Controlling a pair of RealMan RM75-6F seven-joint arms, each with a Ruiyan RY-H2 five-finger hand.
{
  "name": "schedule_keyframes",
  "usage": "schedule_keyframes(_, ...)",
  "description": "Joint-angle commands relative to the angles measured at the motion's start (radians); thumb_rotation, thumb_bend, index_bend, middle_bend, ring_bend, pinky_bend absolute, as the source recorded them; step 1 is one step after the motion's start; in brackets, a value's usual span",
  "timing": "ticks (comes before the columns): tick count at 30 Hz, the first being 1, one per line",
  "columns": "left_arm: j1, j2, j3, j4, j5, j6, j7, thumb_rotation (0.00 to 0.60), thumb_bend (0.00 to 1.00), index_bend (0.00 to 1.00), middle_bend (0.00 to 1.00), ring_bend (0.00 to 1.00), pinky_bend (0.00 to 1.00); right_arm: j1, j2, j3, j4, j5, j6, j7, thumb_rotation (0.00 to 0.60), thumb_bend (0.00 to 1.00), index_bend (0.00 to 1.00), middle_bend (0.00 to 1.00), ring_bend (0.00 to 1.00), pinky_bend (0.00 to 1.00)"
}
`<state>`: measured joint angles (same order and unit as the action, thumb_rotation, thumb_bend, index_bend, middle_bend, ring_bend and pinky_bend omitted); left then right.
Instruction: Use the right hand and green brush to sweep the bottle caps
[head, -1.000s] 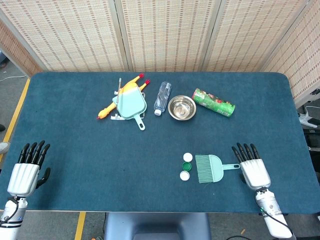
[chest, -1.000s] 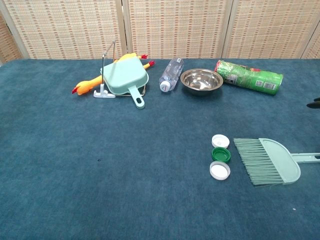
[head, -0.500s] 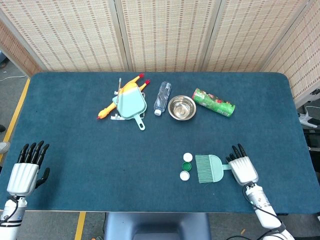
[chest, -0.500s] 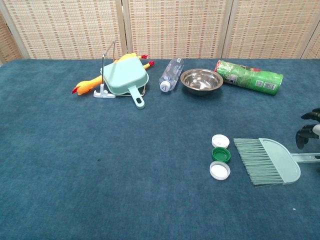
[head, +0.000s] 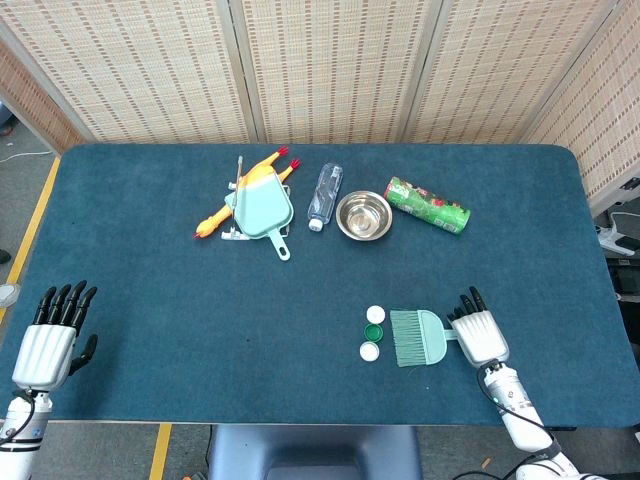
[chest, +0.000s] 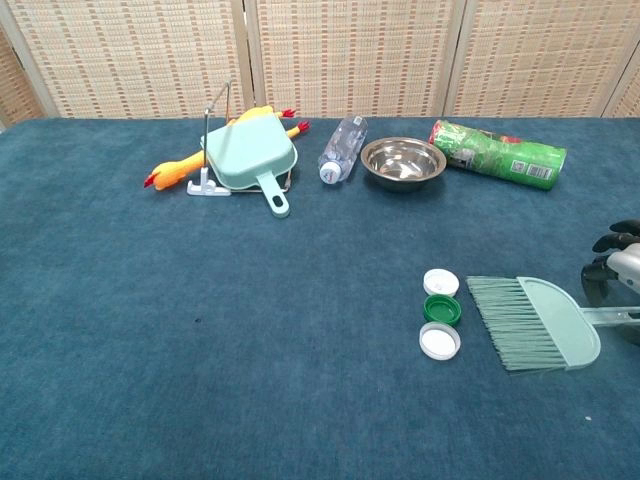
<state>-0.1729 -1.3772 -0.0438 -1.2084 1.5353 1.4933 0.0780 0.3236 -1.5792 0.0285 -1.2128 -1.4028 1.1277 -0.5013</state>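
Observation:
The green brush (head: 418, 337) (chest: 535, 322) lies flat at the near right of the blue table, bristles pointing left. Just left of the bristles three bottle caps sit in a short column: a white cap (head: 375, 314) (chest: 440, 282), a green cap (head: 373, 332) (chest: 442, 309) and another white cap (head: 369, 351) (chest: 439, 341). My right hand (head: 478, 335) (chest: 615, 270) is down at the brush's handle with its fingers half closed; the handle still shows lying on the table in the chest view. My left hand (head: 48, 340) hovers at the near left edge, fingers extended, holding nothing.
Along the far side lie a mint dustpan (head: 263, 208) on a yellow rubber chicken (head: 212, 224), a clear plastic bottle (head: 325, 196), a steel bowl (head: 363, 216) and a green can (head: 428, 205) on its side. The table's right edge is close to my right hand.
My right hand has moved left, from beside the brush's handle end down to the handle. The brush, the caps and my left hand have stayed put.

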Motion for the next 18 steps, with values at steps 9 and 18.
schedule_keyframes(9, 0.01, 0.0, 0.006, 0.01, 0.003, 0.01, -0.011, 0.6, 0.43, 0.0, 0.0, 0.0, 0.04, 0.01, -0.014, 0.001, -0.005, -0.001, 0.006, 0.003, 0.6, 0.25, 0.61, 0.49, 0.22, 0.09)
schedule_keyframes(18, 0.003, -0.001, 0.002, 0.057, -0.002, -0.004, -0.052, 0.6, 0.43, 0.0, 0.0, 0.0, 0.04, 0.017, -0.063, 0.004, 0.091, -0.015, 0.019, 0.071, 0.6, 0.36, 0.85, 0.75, 0.45, 0.11)
